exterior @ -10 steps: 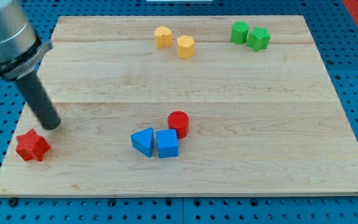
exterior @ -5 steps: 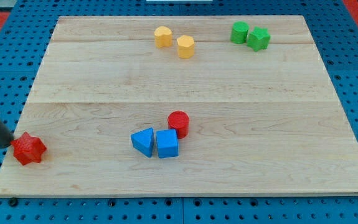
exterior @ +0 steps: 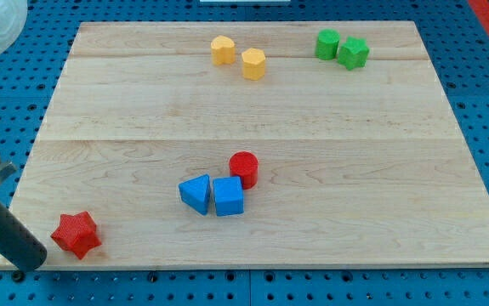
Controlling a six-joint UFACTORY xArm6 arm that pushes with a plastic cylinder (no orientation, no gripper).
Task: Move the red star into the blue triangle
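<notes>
Rod tip (exterior: 28, 265), no pincer fitted, sits just left of red star (exterior: 76, 235), blue triangle (exterior: 196, 194) well beyond, up-right.

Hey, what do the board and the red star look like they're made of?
The board looks like pale unpainted wood, with grain lines and plank seams visible. The red star looks like a solid block with a matte red coat; painted wood or plastic, I cannot tell.

We see a pale wooden board (exterior: 329, 153) carrying: red star block (exterior: 76, 234) bottom-left corner; blue triangle block (exterior: 196, 194), blue cube block (exterior: 228, 196), red cylinder block (exterior: 244, 168) clustered near bottom edge; two yellow blocks (exterior: 223, 50) (exterior: 253, 63) and two green blocks (exterior: 327, 43) (exterior: 353, 53) along top edge.
</notes>
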